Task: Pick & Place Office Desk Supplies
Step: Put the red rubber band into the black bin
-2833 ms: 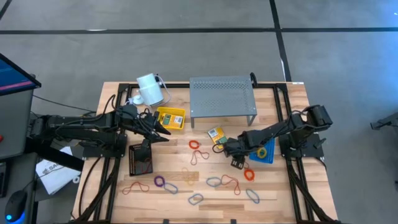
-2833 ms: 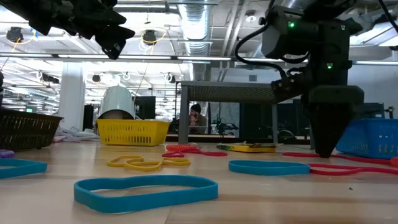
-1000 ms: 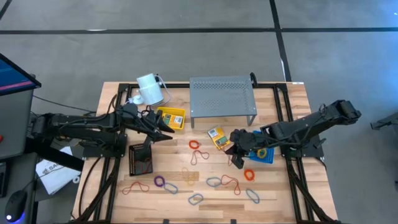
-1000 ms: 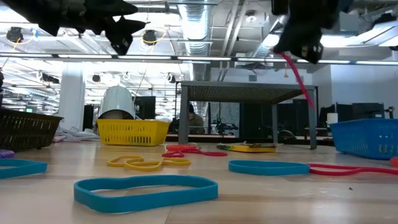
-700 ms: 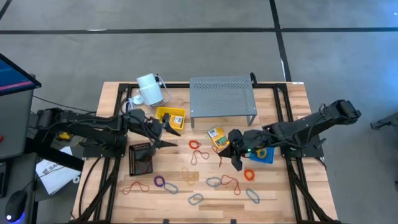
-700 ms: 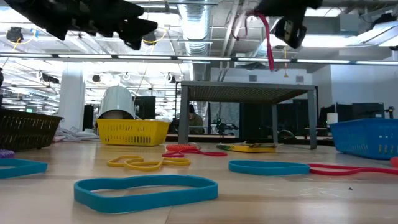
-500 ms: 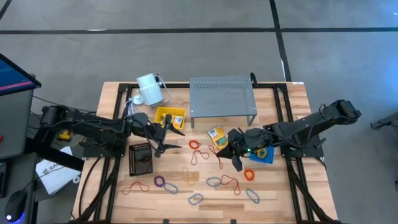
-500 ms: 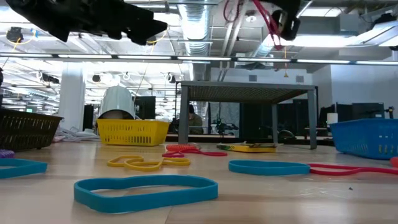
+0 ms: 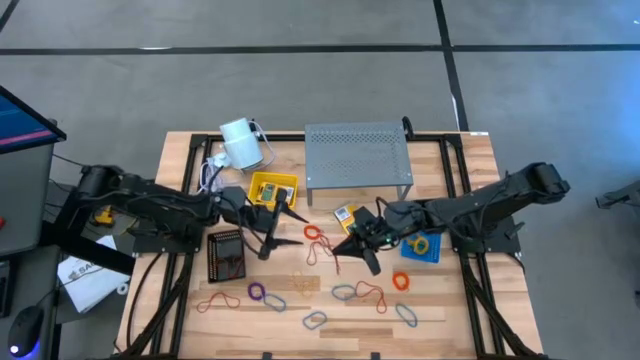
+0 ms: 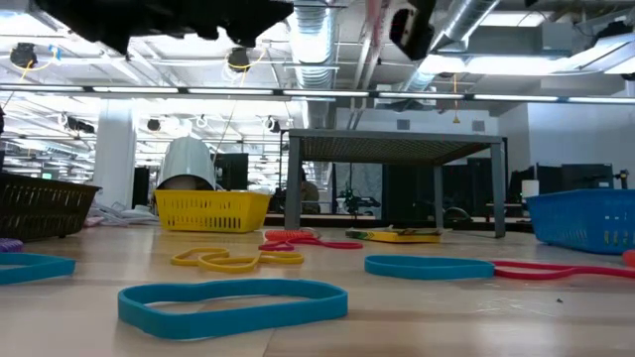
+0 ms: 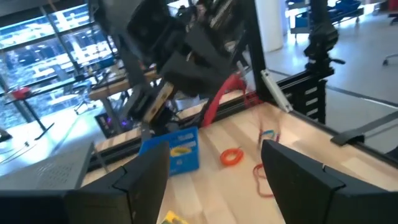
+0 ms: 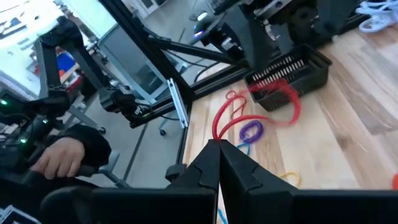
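On the wooden table (image 9: 470, 300) I count about twelve loose rubber bands: red, orange, yellow, purple and blue-grey loops, most of them lying in the near half. There are also two crayon boxes: one (image 9: 346, 216) lies flat just in front of the grey shelf (image 9: 358, 160), and the other (image 9: 272, 193) lies inside the yellow basket (image 9: 274, 190). I see three baskets in all: the yellow one, a black one (image 9: 225, 256) at the left, and a blue one (image 9: 424, 246) at the right.

The right gripper (image 9: 349, 240) is above the middle of the table with its fingers pressed together on a red rubber band (image 12: 233, 121). This band hangs down from the fingertips as a long loop, above the table and clear of it. The left gripper (image 9: 281, 222) is raised above the table near the yellow basket, its fingers spread wide with nothing between them. The two grippers point at each other, and the hanging red band is between them, close to the right one.
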{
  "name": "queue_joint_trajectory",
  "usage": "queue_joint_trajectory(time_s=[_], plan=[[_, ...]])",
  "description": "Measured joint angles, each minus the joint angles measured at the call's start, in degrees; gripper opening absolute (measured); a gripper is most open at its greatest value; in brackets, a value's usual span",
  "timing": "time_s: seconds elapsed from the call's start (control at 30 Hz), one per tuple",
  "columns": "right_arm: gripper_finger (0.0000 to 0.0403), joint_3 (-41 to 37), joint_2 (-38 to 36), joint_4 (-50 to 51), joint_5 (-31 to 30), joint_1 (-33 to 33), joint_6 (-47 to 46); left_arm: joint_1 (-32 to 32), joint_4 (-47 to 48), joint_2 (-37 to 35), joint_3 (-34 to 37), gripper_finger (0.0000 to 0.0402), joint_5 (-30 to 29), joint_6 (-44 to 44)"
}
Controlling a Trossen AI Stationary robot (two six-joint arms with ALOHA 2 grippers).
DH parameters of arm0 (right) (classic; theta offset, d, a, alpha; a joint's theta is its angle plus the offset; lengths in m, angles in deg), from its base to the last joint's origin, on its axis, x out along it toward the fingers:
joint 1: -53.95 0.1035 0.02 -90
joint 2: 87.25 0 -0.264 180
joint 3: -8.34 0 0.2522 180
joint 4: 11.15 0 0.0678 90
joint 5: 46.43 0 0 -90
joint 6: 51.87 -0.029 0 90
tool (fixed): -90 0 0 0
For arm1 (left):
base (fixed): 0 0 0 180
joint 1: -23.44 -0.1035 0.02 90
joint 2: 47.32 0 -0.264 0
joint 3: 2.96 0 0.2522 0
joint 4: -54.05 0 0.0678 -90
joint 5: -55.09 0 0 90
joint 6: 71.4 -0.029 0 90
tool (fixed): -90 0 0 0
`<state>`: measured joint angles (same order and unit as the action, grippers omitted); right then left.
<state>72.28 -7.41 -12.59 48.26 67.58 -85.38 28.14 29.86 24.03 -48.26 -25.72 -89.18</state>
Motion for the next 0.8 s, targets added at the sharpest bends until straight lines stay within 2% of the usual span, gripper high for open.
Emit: queue_joint_trajectory(time_s=[0.4,0.8], plan=[[0.0000,8.00,7.29,-1.36,6.18,-0.68,4.17,3.33,0.06,6.29,-4.60,0.0248,0.11,0.04],[0.0000,11.26,10.52,0.67,7.52,-0.63,5.32,5.47,0.01,4.65,-5.21,0.0223,0.17,1.41]])
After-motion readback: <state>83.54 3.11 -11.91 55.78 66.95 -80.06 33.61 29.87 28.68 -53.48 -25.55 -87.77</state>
